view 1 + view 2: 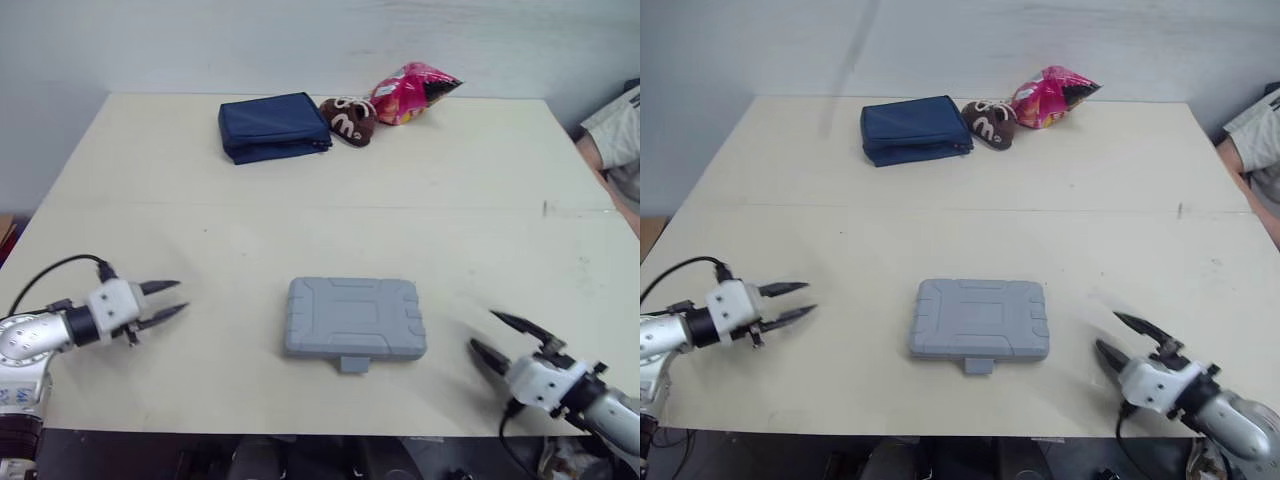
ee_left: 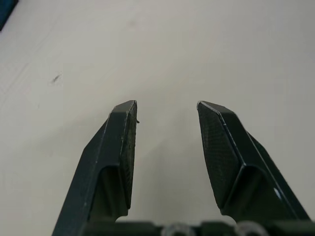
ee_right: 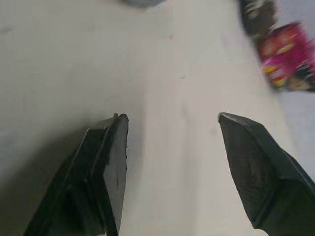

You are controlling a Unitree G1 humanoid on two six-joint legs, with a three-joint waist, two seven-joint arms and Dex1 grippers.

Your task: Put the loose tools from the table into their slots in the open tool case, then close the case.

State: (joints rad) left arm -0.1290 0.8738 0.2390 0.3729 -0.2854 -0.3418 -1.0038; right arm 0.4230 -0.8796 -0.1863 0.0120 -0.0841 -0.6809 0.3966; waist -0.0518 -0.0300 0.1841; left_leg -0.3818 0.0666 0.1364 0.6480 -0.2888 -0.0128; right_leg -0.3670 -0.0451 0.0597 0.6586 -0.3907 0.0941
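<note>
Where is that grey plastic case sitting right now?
In the head views the grey tool case lies shut near the front edge of the table, roughly midway between the left gripper and the right gripper, touching neither.

Right gripper [image 3: 173,117] fingers [image 3: 106,162] wide apart above table [image 3: 59,59], pink bag [image 3: 285,61] beyond

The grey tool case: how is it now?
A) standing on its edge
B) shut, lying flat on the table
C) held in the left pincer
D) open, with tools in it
B: the grey tool case lies flat with its lid down, and the left pincer and right pincer are open, apart from it.
</note>
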